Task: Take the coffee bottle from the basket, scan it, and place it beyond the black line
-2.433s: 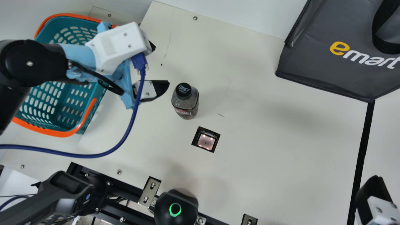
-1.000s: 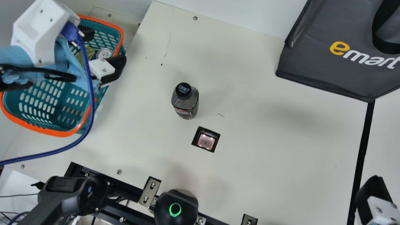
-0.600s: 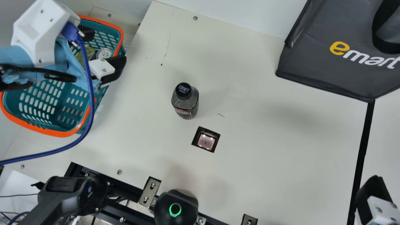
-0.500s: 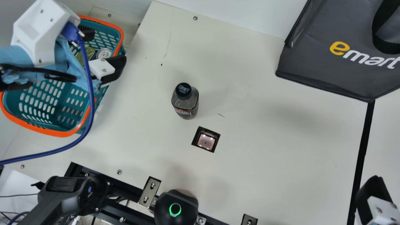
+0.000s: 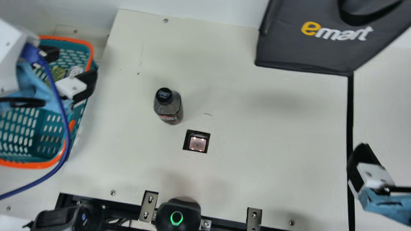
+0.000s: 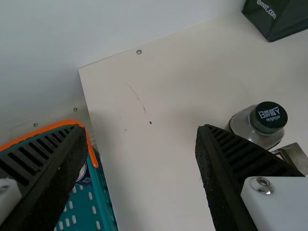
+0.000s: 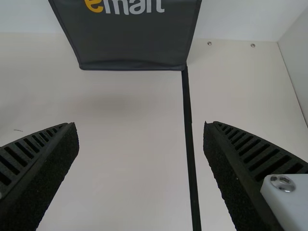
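Observation:
In the main view my left gripper hangs open over the far part of the teal basket, left of the bottle. The coffee bottle, dark with a black cap, stands upright on the table between the basket and the scanner window. The left wrist view has my left gripper with its fingers wide apart, the bottle beyond one finger. By the black line is my right gripper; in the right wrist view the right gripper is open and empty above that line.
A dark grey bag stands at the far right, its corner at the black line's far end. Small items lie in the basket. A blue cable loops from my left wrist. A black device with a green ring sits at the near edge.
My left gripper has moved left from beside the bottle to over the basket. The bottle has stayed standing. The main camera has turned, shifting the whole picture.

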### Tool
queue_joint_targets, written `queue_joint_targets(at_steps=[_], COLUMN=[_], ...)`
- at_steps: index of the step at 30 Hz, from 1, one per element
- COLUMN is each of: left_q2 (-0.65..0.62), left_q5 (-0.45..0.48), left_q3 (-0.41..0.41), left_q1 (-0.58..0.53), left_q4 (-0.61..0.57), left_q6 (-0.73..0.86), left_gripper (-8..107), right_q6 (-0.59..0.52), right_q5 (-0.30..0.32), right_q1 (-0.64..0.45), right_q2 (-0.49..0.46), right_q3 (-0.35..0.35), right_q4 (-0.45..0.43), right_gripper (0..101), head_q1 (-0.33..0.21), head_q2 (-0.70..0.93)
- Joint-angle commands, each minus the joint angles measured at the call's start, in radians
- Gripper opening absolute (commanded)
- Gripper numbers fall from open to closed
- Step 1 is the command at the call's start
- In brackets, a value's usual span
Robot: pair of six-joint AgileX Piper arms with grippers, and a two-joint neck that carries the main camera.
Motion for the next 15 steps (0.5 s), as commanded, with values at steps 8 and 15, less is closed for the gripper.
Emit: queue_joint_targets(at_steps=[8,15], left_q2=[0.000,0.000], left_q5=[0.000,0.000], left_q3=[0.000,0.000], left_q1=[0.000,0.000], left_q4=[0.000,0.000], left_q6=[0.000,0.000], left_gripper=[90,90], right_q6=[0.000,0.000], right_q5=[0.000,0.000], right_q1=[0.000,0.000], right_q2=[0.000,0.000], right_q3=[0.000,0.000], right_q4=[0.000,0.000], right_gripper=[91,91], head_q1=[-0.026,-0.026], head_q2=[-0.092,-0.092])
